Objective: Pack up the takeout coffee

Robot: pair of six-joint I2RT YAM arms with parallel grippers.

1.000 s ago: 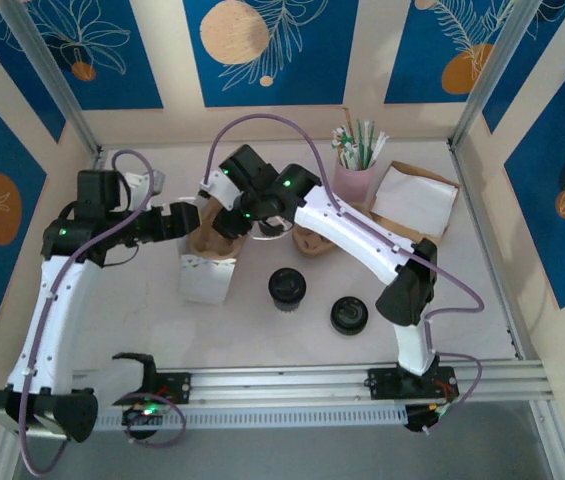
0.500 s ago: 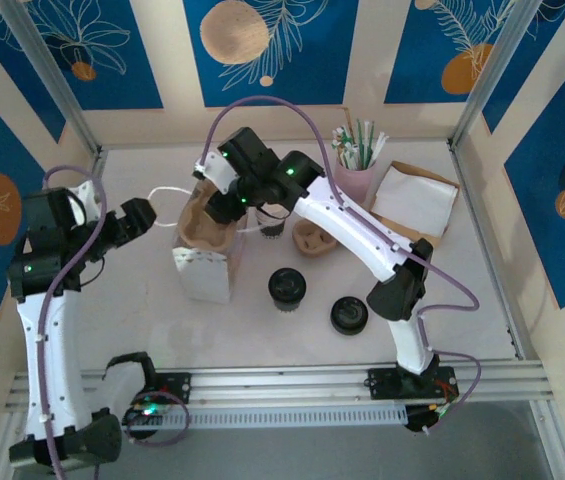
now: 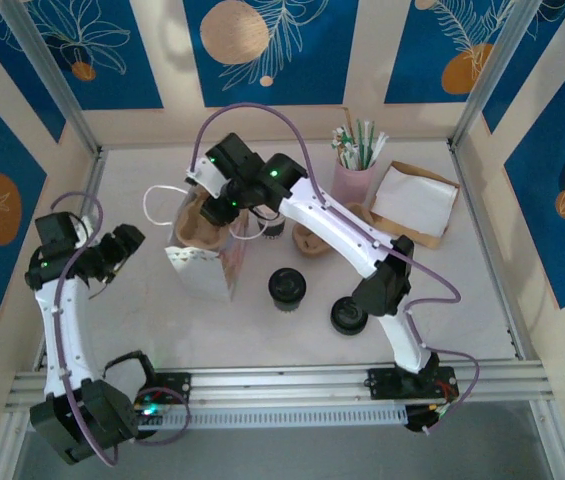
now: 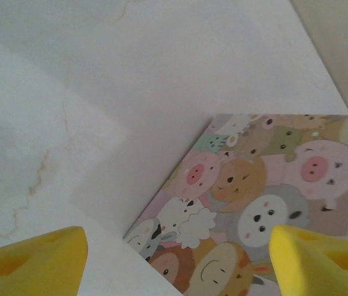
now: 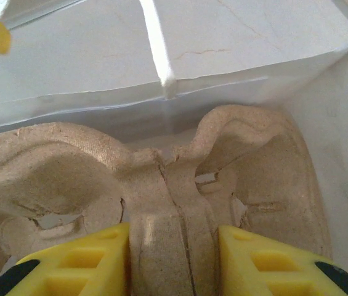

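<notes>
- The right gripper (image 5: 172, 245) reaches down into the open top of a bag (image 3: 202, 272). Its yellow fingers (image 5: 81, 259) are clamped on the middle ridge of a carrier (image 5: 63, 163), one on each side and touching it.
- The carrier is moulded brown pulp and sits inside the bag, its cup wells empty.
- The bag stands upright on the table (image 3: 462, 300). Its inside is plain white, and a white cord handle (image 3: 157, 205) loops out to the left.
- The bag's outer side bears a print (image 4: 266, 191) of cartoon animal faces in pastel colours: pink pigs, a sheep, bears.
- The left gripper (image 4: 178, 242) hangs left of the bag, apart from it. Its jaws are spread wide with nothing between them, and they point at the printed side.
- The coffee (image 3: 286, 287) stands on the table just right of the bag, its black lid on, outside the bag and untouched by either gripper.
- A black disc (image 3: 348, 316) lies near it, further right.
- A pink cup (image 3: 354, 182) of straws stands at the back.
</notes>
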